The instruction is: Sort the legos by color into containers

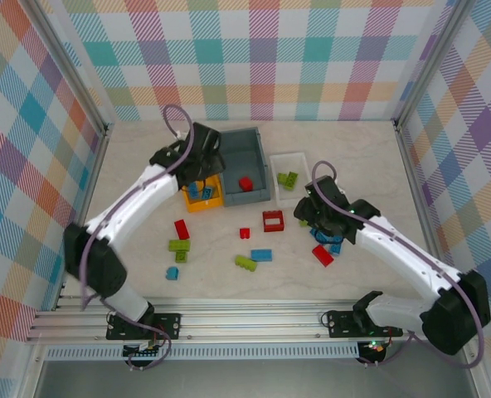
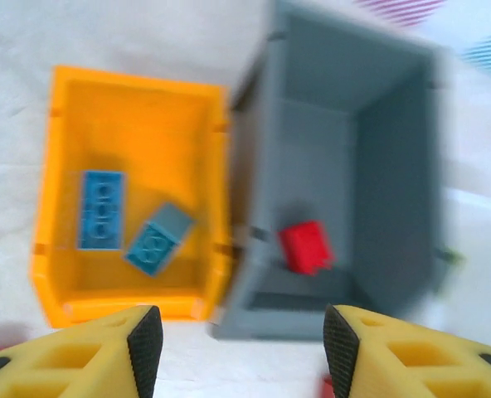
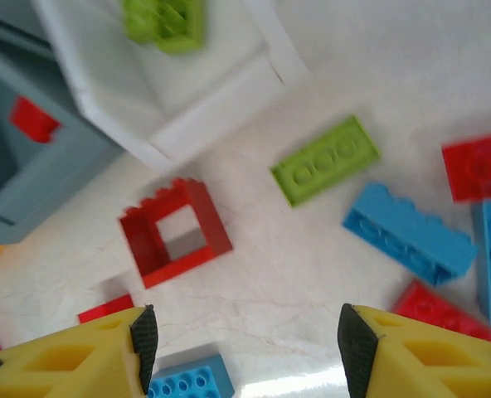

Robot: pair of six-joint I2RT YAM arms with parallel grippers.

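Both claws were released and empty. My left claw hung over the seam between the orange bin and the grey bin. Those two stood touching side by side toward the far edge of the bench, with the white bin just beside the grey one. Two blue bricks lay in the orange bin, one red brick in the grey, and lime bricks in the white. My right claw hovered, fingers spread, above the loose scatter in the middle of the bench, near a corner of the white bin.

What worried me was the cluster to the right of that claw, where a blue block lay close against red pieces (touching or not, I couldn't tell). Closing there could drag a neighbour along or lift two colours at once. The red frame was a hollow square with thin walls, and a pinch across one wall might tip it. The lime bar lay flat and narrow, offering the fingers little to bite. Lowering the left claw where it hung would likely catch a rim and shove those light bins.

Everything looked like hard, glossy plastic, studded on top, with smooth sides that I judged prone to slipping. The bench was pale and faintly marbled.
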